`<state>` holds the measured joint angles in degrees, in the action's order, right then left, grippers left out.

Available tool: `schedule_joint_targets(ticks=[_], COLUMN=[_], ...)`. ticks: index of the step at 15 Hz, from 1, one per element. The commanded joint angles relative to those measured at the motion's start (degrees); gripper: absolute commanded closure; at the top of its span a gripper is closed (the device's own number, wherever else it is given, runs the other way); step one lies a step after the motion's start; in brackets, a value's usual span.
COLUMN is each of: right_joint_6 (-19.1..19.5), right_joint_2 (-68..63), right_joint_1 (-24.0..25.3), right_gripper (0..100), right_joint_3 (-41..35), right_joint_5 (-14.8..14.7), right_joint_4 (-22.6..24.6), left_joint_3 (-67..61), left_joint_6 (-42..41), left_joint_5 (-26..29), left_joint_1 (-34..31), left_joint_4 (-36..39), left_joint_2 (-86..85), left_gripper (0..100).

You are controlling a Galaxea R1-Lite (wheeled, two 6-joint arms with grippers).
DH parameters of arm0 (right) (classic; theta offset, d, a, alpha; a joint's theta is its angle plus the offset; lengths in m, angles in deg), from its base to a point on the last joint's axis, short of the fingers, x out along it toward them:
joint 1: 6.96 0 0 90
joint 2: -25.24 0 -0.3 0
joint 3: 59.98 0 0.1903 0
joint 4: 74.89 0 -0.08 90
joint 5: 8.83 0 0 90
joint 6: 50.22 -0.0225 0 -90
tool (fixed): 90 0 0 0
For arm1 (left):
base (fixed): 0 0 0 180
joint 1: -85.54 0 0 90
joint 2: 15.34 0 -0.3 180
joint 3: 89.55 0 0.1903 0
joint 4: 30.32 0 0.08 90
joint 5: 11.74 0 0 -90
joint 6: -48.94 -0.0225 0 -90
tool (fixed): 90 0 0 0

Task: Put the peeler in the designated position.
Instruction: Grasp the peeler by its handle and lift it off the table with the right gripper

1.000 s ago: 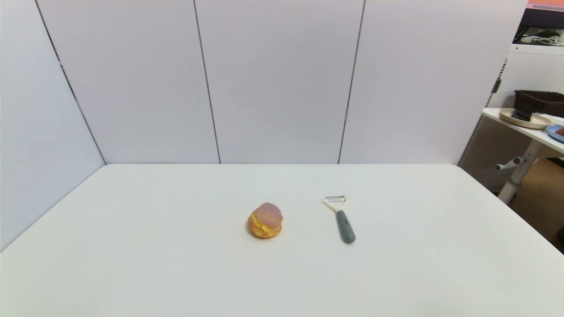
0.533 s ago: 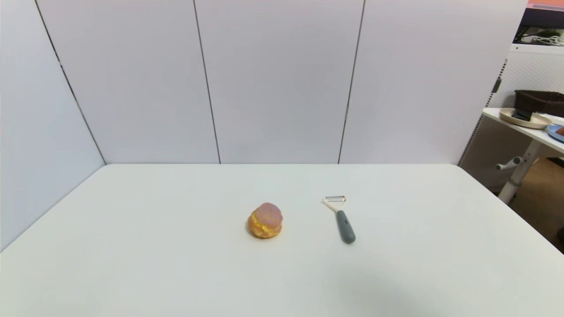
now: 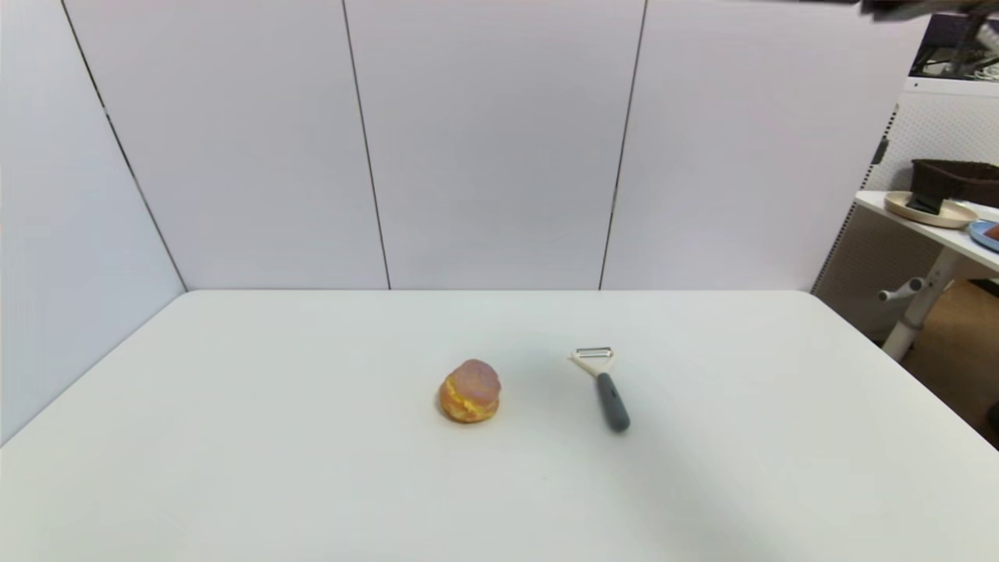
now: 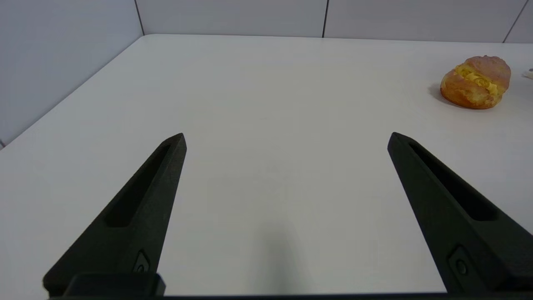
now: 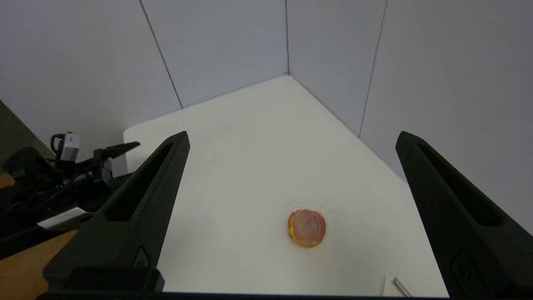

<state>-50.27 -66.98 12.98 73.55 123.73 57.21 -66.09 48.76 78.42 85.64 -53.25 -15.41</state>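
The peeler (image 3: 603, 385) lies flat on the worktop (image 3: 312, 468) near the puff (image 3: 470, 391), so the right hand (image 5: 291, 137), fingers wide apart up high, should drop onto its grey handle.

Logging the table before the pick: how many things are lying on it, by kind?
Peeler: 1, lying flat, untouched
Cream-puff pastry: 1, apart from the peeler, on the robot's left of it
Total on the white table: 2

Both claws are open and hold nothing: the right claw is high above the table, the left claw low over bare tabletop.
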Motion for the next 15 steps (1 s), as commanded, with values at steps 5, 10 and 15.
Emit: schedule_joint_targets(ticks=[5,10,15], right_joint_6=[-4.08,-18.23,-21.84], right_joint_2=[-15.71,-21.07,-25.82], right_joint_1=[7.65,13.54,13.81], right_gripper=[0,0,0], right_joint_3=[1.28,-5.75,-9.62], right_joint_5=[-24.8,-44.49,-54.51], right_joint_4=[-20.82,-21.26,-21.26], left_joint_3=[-0.01,-0.01,-0.01], left_joint_6=[0.01,0.01,0.01], left_joint_5=[0.02,0.02,0.02], left_joint_1=[-0.01,-0.01,-0.01], left_joint_4=[-0.09,0.09,0.09], left_joint_2=[0.07,0.07,0.07], left_gripper=[0,0,0])
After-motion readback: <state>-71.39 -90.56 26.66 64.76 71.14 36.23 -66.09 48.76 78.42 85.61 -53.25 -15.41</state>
